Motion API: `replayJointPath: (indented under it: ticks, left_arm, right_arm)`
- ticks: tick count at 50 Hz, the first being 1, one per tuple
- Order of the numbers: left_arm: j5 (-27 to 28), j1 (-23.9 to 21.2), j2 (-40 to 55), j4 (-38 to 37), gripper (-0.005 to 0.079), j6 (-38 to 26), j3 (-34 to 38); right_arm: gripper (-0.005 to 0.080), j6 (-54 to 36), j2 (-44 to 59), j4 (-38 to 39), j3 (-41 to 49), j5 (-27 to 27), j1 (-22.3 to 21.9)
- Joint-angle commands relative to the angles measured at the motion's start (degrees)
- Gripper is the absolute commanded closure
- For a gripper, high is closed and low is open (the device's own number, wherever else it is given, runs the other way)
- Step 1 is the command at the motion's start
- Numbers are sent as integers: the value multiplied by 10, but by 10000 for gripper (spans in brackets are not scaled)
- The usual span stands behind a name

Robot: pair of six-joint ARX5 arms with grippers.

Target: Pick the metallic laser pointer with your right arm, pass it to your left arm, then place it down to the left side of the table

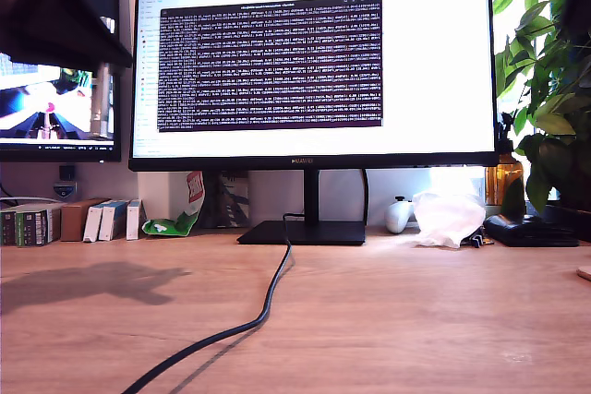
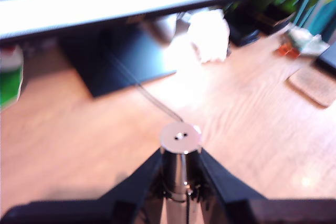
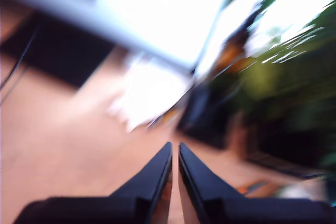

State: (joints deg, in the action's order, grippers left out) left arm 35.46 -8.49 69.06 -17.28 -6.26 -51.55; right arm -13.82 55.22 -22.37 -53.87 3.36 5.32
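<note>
In the first wrist view my first gripper point(image 2: 180, 155) is shut on the metallic laser pointer point(image 2: 180, 138). The pointer is a shiny silver cylinder, and its flat round end sticks out past the dark fingers point(image 2: 142, 177), above the table point(image 2: 68, 145). My second gripper point(image 3: 175, 148) is shut, its two dark pointed fingers almost touching with nothing between them; that view is blurred. In the exterior view my first gripper and the pointer show. The dark gripper holding the pointer point(image 1: 46, 6) hangs at the exterior view's top left, casting a shadow on the table point(image 1: 416, 320).
A large monitor point(image 1: 314, 62) on a black stand point(image 1: 305, 231) fills the back. A black cable point(image 1: 268, 302) runs from the stand toward the table's front. Small boxes point(image 1: 65, 221) stand at the exterior view's left. A white crumpled tissue point(image 1: 448, 219) and a plant point(image 1: 549, 89) are at its right.
</note>
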Motion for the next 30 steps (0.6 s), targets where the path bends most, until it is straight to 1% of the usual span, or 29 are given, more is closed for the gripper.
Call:
replayJointPath:
  ticks: [1,9,13,22,30]
  left_arm:
    - [-4,5,28,-24,763,-3,-17]
    - [-14,6,78,-88,763,-4,-54]
    - [-17,6,103,-111,763,-19,-66]
    - [-23,7,153,-152,763,-30,-80]
    - [-30,9,197,-188,763,-33,-92]
  right_arm:
    - [765,3,-21,4,37,11,-5]
    - [765,3,-97,3,83,40,-18]
    - [765,4,-132,3,110,47,-24]
    - [765,6,-197,-10,159,47,-32]
    - [765,6,-224,-24,168,47,-32]
